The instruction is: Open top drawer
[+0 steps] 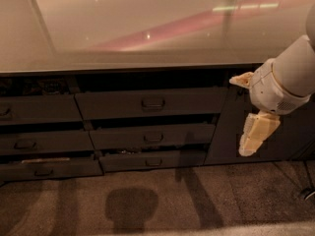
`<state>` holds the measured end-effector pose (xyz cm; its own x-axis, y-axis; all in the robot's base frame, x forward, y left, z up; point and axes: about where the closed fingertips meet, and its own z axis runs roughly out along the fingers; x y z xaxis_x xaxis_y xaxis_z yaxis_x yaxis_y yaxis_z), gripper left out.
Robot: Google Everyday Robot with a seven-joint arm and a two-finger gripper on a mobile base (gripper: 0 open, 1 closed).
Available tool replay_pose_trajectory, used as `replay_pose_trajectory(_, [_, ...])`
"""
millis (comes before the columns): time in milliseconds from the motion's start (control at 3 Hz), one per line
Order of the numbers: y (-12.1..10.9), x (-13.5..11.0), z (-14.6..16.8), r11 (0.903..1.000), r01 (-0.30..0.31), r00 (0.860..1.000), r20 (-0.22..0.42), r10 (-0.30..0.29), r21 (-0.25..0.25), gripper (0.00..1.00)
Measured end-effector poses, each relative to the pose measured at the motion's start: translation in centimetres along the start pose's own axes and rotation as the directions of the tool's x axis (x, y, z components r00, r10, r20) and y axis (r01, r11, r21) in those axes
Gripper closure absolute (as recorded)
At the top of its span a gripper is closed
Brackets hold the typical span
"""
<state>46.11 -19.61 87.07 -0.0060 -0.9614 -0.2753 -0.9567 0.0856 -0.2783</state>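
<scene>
The top drawer (150, 103) is the widest dark grey front in the middle column, just under the counter, with a small loop handle (153, 103) at its centre. It stands slightly out from the cabinet, with a dark gap above it. My gripper (250, 144) hangs on the white arm at the right, pointing down in front of the dark cabinet door (261, 127). It is well to the right of the drawer handle and a little lower, touching nothing.
A glossy pale counter (128, 28) runs above the drawers. Two narrower drawers (152, 137) sit below the top one. Another drawer column (39, 132) is at the left. Brown carpet (147, 200) lies in front, with shadows on it.
</scene>
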Motion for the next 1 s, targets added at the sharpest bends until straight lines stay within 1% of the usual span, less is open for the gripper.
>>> replay_pose_trajectory(333, [0.0, 0.0, 0.0, 1.0, 0.0, 1.0, 0.0, 0.0, 0.0, 0.0])
replay_pose_trajectory(667, [-1.2, -1.5, 1.7, 0.9994, 0.014, 1.0, -0.005, -0.014, -0.03, 0.0])
replay_pose_trajectory(1000, [-1.6, -5.7, 3.8, 0.9939, 0.091, 0.995, -0.026, -0.093, -0.063, 0.0])
